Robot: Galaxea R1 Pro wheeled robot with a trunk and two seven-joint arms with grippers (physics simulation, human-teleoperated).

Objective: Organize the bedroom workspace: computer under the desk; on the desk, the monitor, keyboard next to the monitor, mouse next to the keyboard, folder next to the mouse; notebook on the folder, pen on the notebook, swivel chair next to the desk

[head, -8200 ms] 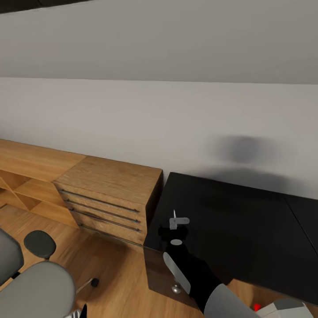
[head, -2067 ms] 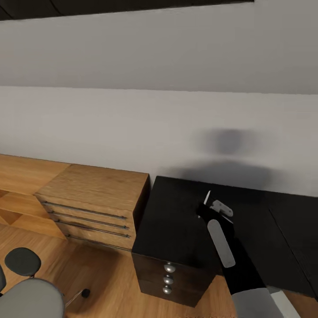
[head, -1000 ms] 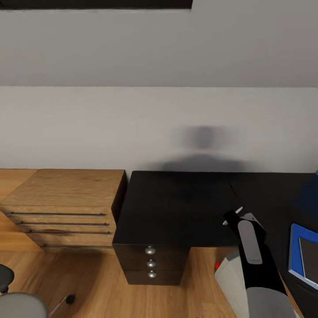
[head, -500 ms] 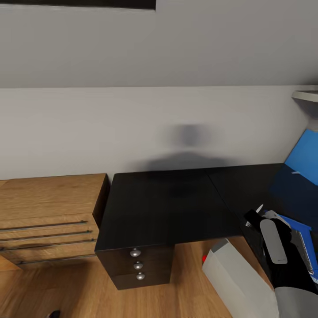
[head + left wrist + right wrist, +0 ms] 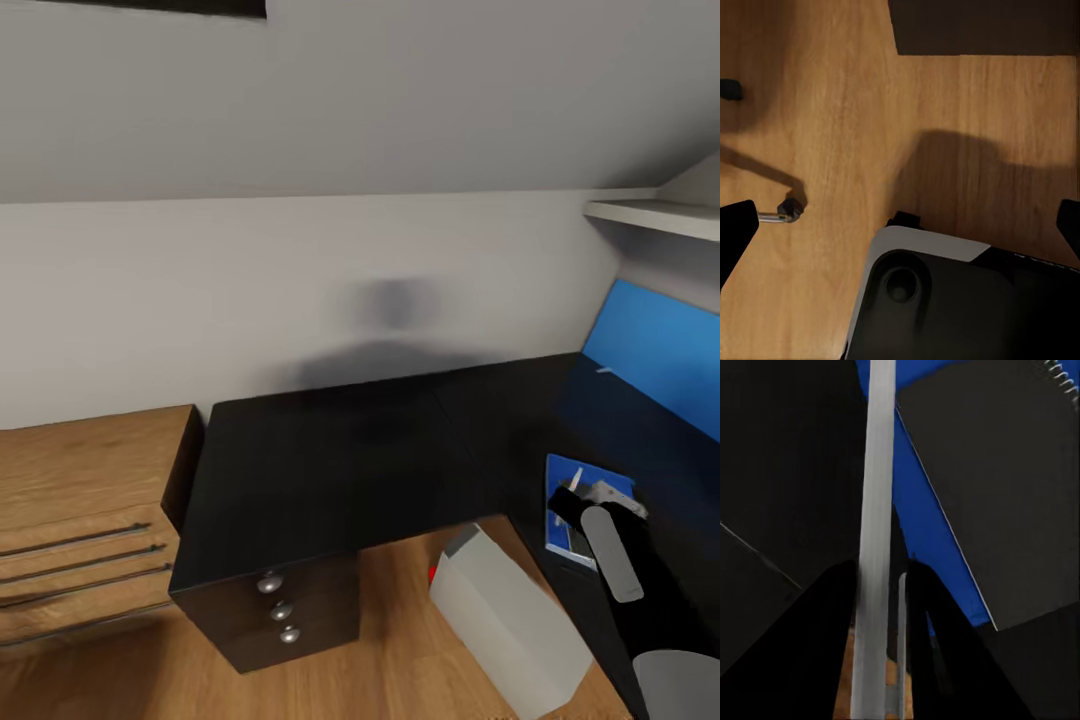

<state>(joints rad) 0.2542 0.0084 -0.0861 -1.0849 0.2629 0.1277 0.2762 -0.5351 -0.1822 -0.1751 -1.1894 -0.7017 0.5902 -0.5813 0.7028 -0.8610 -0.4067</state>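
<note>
My right gripper (image 5: 592, 497) is shut on the thin white pen (image 5: 875, 510) and hovers over the right wing of the black desk (image 5: 340, 470). Just under it lies the blue folder (image 5: 562, 475). In the right wrist view a dark grey spiral notebook (image 5: 1005, 487) rests on the blue folder (image 5: 922, 517), and the pen runs out from between the dark fingers (image 5: 817, 645). A blue monitor screen (image 5: 660, 350) stands at the desk's far right. The white computer tower (image 5: 510, 620) sits on the floor under the desk. My left gripper (image 5: 900, 225) hangs open over the wooden floor.
A wooden dresser (image 5: 80, 500) adjoins the desk's left end, whose drawer unit (image 5: 280, 610) has round knobs. A white shelf (image 5: 660, 215) juts from the wall above the monitor. A chair caster (image 5: 784, 212) and the robot's base (image 5: 945, 300) show below the left gripper.
The camera has swung right, bringing the folder, monitor and shelf into view and losing the swivel chair. My right gripper, still holding the pen, now hangs over the folder and notebook.
</note>
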